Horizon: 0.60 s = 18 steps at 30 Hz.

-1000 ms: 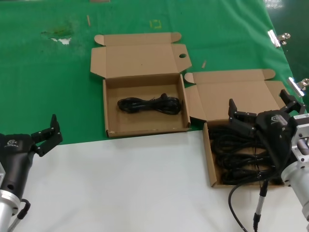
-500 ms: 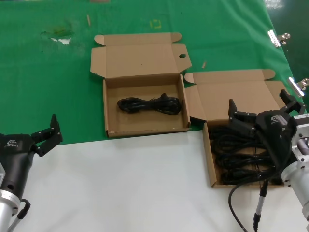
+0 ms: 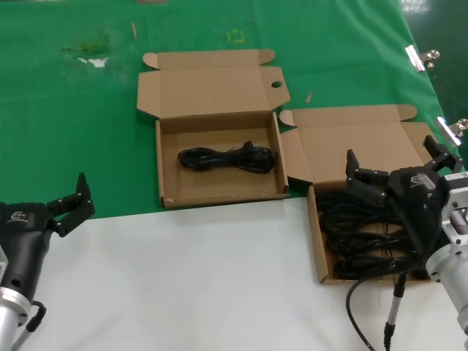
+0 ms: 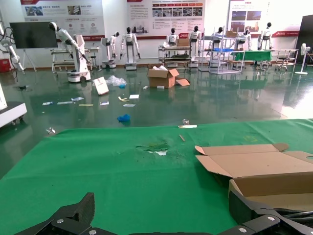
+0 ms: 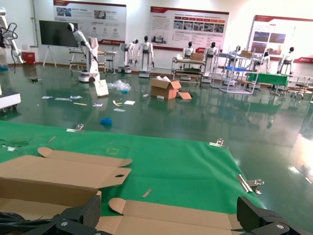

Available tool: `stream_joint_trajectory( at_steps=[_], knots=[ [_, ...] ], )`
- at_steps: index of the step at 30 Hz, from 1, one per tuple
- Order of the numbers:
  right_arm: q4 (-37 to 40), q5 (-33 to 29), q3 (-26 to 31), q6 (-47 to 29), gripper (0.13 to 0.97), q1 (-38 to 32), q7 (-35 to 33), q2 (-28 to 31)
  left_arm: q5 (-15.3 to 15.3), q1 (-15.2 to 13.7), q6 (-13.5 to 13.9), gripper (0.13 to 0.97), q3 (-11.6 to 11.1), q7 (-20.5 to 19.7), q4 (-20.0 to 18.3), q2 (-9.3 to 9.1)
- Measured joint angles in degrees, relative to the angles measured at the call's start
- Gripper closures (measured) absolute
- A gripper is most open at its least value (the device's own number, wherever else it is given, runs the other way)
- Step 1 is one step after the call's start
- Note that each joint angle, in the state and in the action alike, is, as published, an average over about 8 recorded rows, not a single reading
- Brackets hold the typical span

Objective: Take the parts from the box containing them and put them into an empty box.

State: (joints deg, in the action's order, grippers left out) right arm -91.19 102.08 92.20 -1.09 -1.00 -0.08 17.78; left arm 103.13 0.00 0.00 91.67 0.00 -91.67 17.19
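Note:
The box containing the parts [image 3: 316,241] stands open at the right, with several black cable bundles [image 3: 358,238] in it. My right gripper [image 3: 390,152] is open just above this box, in front of its raised lid [image 5: 171,220]. The other box [image 3: 219,191] stands open in the middle and holds one cable bundle [image 3: 227,158]; it also shows in the left wrist view [image 4: 259,169] and the right wrist view [image 5: 58,176]. My left gripper [image 3: 69,197] is open and empty, parked at the near left, apart from both boxes.
Green cloth covers the far half of the table and white surface the near half. Metal clips [image 3: 420,57] hold the cloth's right edge. A torn patch [image 3: 91,55] lies far left. A thin cable [image 3: 391,307] hangs from my right arm.

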Motion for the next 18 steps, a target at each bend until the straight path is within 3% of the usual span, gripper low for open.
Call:
stream_joint_trajectory(
  at_steps=[18],
  knots=[
    [0.0, 0.0, 0.0, 0.0, 0.129, 0.0, 0.0, 0.0, 0.0, 0.0, 0.0, 0.132, 0.0, 0.0, 0.0, 0.0]
  ],
)
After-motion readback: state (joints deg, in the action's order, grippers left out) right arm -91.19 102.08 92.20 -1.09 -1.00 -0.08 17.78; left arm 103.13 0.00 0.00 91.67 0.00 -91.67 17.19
